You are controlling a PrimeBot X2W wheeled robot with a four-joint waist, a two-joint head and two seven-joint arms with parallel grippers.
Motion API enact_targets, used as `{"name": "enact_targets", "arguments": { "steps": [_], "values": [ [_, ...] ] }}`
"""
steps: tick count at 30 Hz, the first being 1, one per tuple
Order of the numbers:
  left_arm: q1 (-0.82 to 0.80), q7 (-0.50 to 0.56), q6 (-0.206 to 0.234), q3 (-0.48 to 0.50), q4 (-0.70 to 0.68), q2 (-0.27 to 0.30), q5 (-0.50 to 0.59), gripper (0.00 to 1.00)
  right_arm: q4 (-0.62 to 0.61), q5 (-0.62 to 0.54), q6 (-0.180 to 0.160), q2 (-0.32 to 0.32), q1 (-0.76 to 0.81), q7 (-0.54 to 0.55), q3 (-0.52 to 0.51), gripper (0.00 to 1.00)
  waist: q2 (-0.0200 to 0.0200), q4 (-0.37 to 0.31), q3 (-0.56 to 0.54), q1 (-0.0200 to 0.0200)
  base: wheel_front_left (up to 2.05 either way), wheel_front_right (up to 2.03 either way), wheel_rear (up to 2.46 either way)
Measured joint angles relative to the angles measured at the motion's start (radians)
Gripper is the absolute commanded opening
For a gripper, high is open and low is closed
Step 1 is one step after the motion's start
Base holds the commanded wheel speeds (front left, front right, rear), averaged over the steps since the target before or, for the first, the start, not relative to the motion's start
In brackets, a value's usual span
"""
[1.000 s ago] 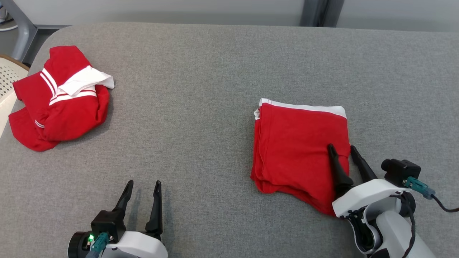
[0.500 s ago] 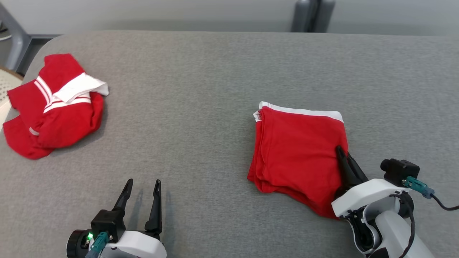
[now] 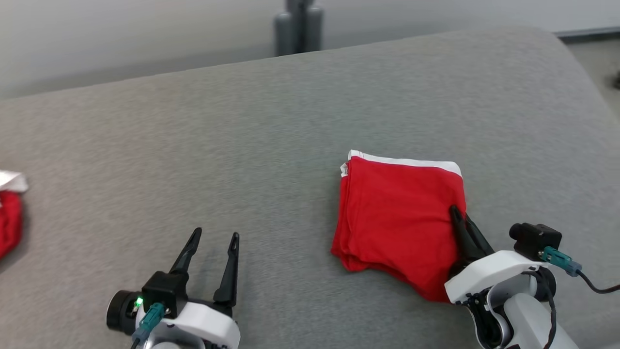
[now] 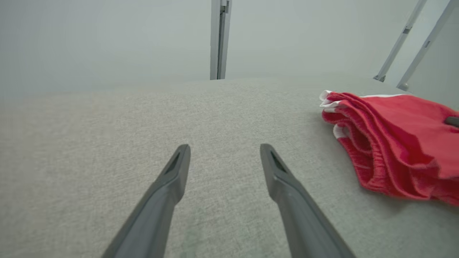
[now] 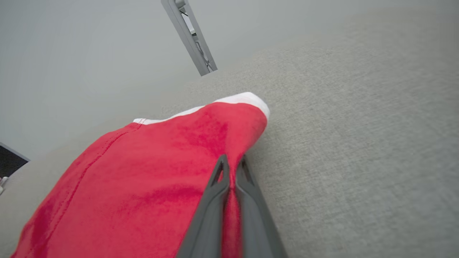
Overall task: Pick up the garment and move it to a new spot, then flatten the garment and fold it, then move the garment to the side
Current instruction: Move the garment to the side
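Right gripper (image 3: 459, 216) pinches the folded red garment (image 3: 395, 213) at its edge; slide it aside low, folds intact; left gripper (image 3: 214, 238) gapes empty.

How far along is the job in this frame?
Done: the red garment lies folded square on the grey table. In hand: the right tool is shut on its right edge. Left: moving it aside; the left tool is open.

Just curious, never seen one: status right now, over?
Right tool shut on folded red garment, right edge. Left tool open, empty. Other red clothes far left, not in the way.
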Motion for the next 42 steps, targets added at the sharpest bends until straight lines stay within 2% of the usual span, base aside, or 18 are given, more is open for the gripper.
{"name": "enact_targets", "arguments": {
  "steps": [10, 15, 18, 22, 24, 32, 35, 42],
  "values": [
    [-0.06, 0.0, -0.02, -0.067, -0.036, -0.001, 0.006, 1.0, -0.015, 0.003, 0.0, -0.001, 0.006, 0.0, 0.025, 0.0, 0.0, -0.217, 0.013, 0.0, 0.0, 0.0, 0.0],
    [-0.068, 0.0, -0.021, -0.074, -0.045, -0.001, 0.008, 1.0, -0.015, -0.004, 0.0, -0.001, 0.003, 0.0, 0.041, 0.0, 0.0, -0.283, 0.026, 0.0, 0.0, 0.0, 0.0],
    [-0.073, 0.0, -0.028, -0.077, -0.045, -0.001, 0.015, 1.0, -0.014, -0.017, 0.0, -0.002, -0.01, 0.0, 0.048, 0.0, 0.0, -0.298, 0.045, 0.0, 0.0, 0.0, 0.0],
    [-0.088, 0.0, -0.038, -0.082, -0.055, -0.001, 0.014, 1.0, -0.004, -0.069, 0.0, -0.002, -0.035, 0.0, 0.037, 0.0, 0.0, -0.283, 0.067, 0.0, 0.0, 0.0, 0.0],
    [-0.095, 0.0, -0.04, -0.079, -0.063, -0.001, 0.02, 1.0, 0.006, -0.108, 0.0, -0.027, -0.062, 0.0, 0.021, 0.0, 0.0, -0.256, 0.081, 0.0, 0.0, 0.0, 0.0],
    [-0.112, 0.0, -0.052, -0.062, -0.066, -0.001, 0.052, 1.0, 0.077, -0.221, 0.0, -0.185, -0.191, 0.0, 0.011, 0.0, 0.0, -0.173, 0.127, 0.0, 0.0, 0.0, 0.0],
    [-0.117, 0.0, -0.056, -0.055, -0.069, 0.0, 0.067, 1.0, 0.129, -0.263, 0.0, -0.226, -0.255, 0.0, 0.011, 0.0, 0.0, -0.14, 0.147, 0.0, 0.0, 0.0, 0.0],
    [-0.137, 0.0, -0.061, -0.046, -0.083, 0.0, 0.089, 1.0, 0.272, -0.364, 0.0, -0.332, -0.391, 0.0, -0.114, 0.0, 0.0, -0.061, 0.189, 0.0, 0.0, 0.0, 0.0]
  ]
}}
